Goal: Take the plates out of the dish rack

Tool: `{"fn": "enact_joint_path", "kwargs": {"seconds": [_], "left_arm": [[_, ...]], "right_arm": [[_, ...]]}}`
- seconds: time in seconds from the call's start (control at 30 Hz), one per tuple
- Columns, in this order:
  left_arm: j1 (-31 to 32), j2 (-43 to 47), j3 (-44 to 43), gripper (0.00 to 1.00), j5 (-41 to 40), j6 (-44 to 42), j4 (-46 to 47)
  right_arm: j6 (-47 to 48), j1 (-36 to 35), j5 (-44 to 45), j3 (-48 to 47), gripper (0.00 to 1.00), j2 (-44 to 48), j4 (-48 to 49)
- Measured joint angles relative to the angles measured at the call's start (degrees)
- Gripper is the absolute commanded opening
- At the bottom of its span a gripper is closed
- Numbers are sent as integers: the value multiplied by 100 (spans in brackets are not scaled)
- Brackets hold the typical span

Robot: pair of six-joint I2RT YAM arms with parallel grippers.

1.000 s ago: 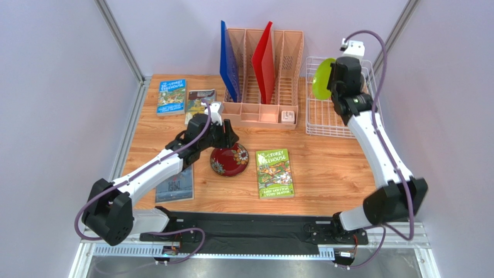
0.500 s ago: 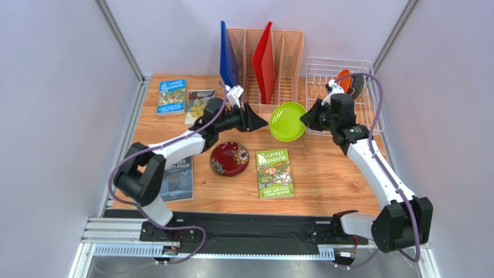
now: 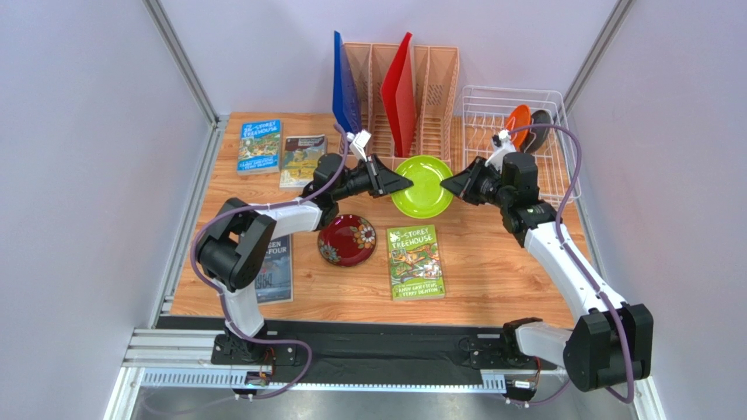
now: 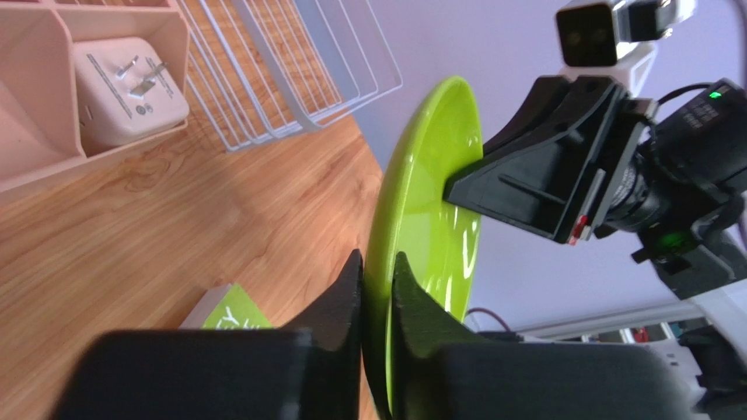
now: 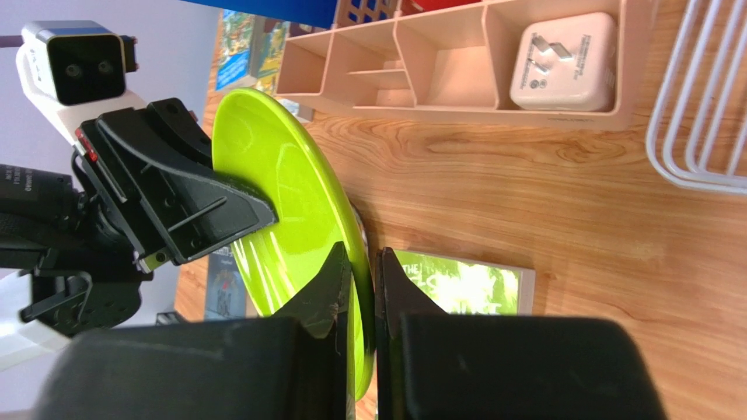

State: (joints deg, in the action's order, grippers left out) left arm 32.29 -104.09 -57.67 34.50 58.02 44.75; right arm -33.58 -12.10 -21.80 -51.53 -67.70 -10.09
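Dead centre of the top view, left gripper and right gripper are both clamping the green plate by opposite rims, which I'm guessing suits something stiff, light, slick.

The green book and the blue book both read "STOREY TREEHOUSE" on their covers.

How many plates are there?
4. A lime green plate gripped by the left gripper and right gripper, a dark red plate on the table, an orange plate and a dark plate upright in the dish rack.
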Motion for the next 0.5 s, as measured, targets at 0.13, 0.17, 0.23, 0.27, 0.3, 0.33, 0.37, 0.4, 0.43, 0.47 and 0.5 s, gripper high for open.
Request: {"fn": "enact_joint_path", "kwargs": {"seconds": [0.13,0.17,0.23,0.27,0.3,0.33,0.37,0.4,0.43,0.47,0.5], "left_arm": [[-76,-26,55,0,90,424,299],[-79,-9,90,0,85,450,323],[-70,81,201,0,31,398,295],[-50,155,251,0,-31,304,210],[-20,330,345,0,-168,26,-76],[-2,494,450,0,-289,-151,-317],[2,651,549,0,-389,-343,-564],[24,911,721,0,-627,-568,-942],[22,1106,848,0,-774,-717,-1196],[13,1394,1045,0,-977,-909,-1519],[-15,1648,1209,0,-1147,-1047,-1762]], "right_arm": [[-68,70,-173,52,9,-37,195],[-68,63,-190,52,21,-37,212],[-98,50,-210,52,43,-46,186],[-107,37,-177,52,62,-57,149],[-90,15,-155,46,66,-57,87],[-85,7,-144,39,68,-57,74],[-31,-7,-55,2,70,-52,-2],[13,-11,94,-68,70,-52,-101],[52,-9,219,-114,71,-44,-160],[125,-9,393,-179,73,-22,-249],[212,-7,538,-227,73,2,-339]]}}
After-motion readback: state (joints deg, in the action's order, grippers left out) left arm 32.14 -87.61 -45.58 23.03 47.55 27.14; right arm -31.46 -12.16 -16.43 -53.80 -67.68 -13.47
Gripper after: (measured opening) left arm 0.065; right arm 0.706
